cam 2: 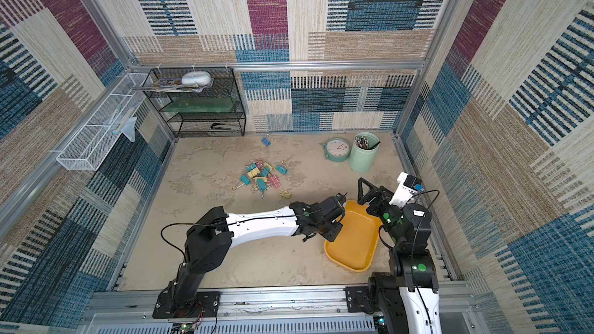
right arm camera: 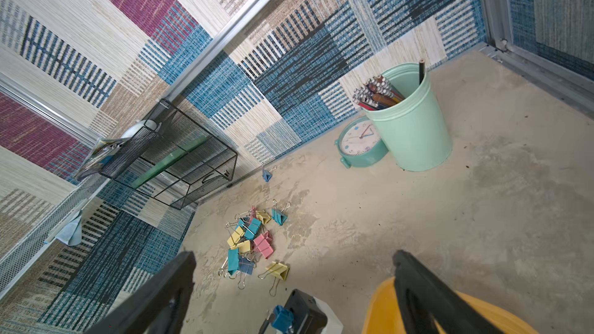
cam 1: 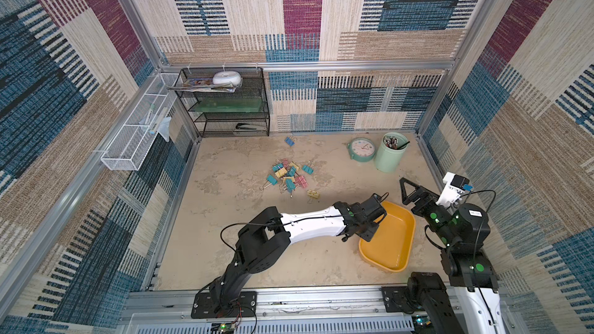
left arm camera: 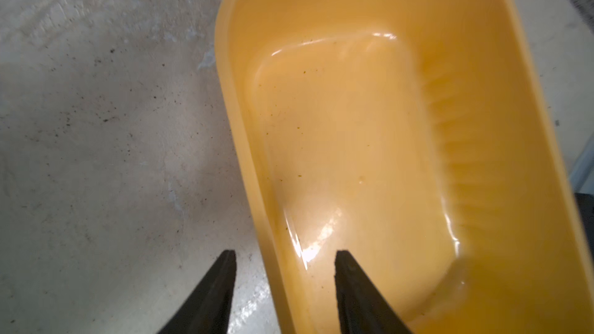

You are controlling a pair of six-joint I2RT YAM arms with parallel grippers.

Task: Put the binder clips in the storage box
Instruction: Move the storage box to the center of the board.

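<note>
**Left gripper** point(left arm camera: 285, 253): jaws partly apart and straddling a long rim of the storage box point(cam 1: 397, 249), one finger inside and one outside; gaps show on both sides and nothing is gripped.
**Right gripper** point(right arm camera: 294, 257): spread wide, holding nothing, near the box's far end.
**Binder clips** point(cam 1: 289, 176): heaped mid-table, outside the box; one blue clip point(cam 1: 290, 140) lies apart by the back wall.
**Mint pen cup** point(cam 1: 390, 159): holds pencils.
</note>
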